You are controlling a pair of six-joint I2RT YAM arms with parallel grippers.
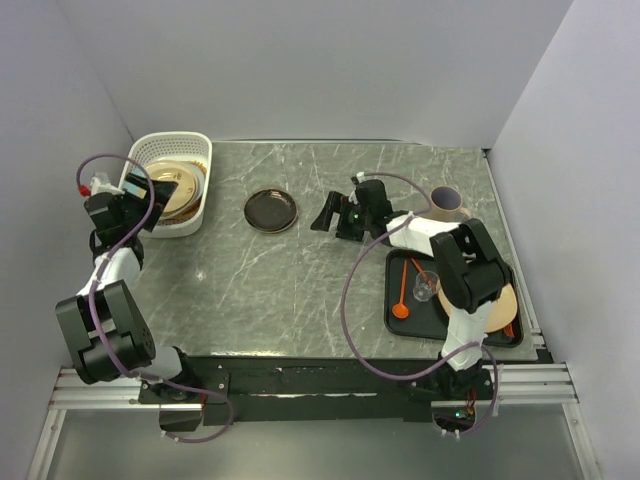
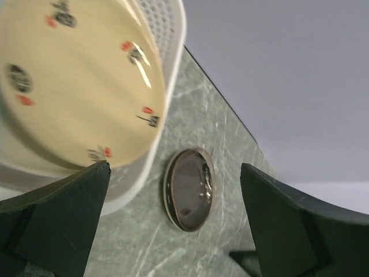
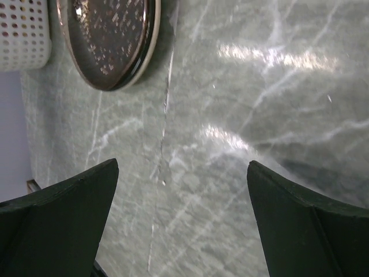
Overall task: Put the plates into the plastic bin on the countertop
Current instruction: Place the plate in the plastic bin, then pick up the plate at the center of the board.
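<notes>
The plastic bin (image 1: 190, 150) stands at the far left corner of the countertop (image 1: 300, 290). The left gripper (image 1: 156, 192) hangs over its near half and covers part of what lies inside. From above most of a cream plate, with other plates under it, shows past the gripper, and how many plates are stacked there cannot be told. The left wrist view fills this in. A cream plate (image 2: 69, 81) with small red and dark marks lies in the bin, cut off by the top and left edges of the frame. In that view the claw is spread wide and holds nothing.

Just right of the bin, and apart from it, the dark brown plate (image 1: 271, 210) lies flat on the marble. All three views catch it, though the right wrist view crops its upper edge and shows only one perforated corner of the bin. The right gripper (image 1: 328, 212) sits near the plate's right side without touching it — claw wide, empty, over bare countertop.

Only the top view shows the far right. A black tray (image 1: 425, 322) holds an orange spoon (image 1: 402, 295) and a glass (image 1: 428, 287). The right arm crosses it and hides most of a tan plate (image 1: 508, 308). A cup (image 1: 447, 198) beyond the tray is partly hidden too.
</notes>
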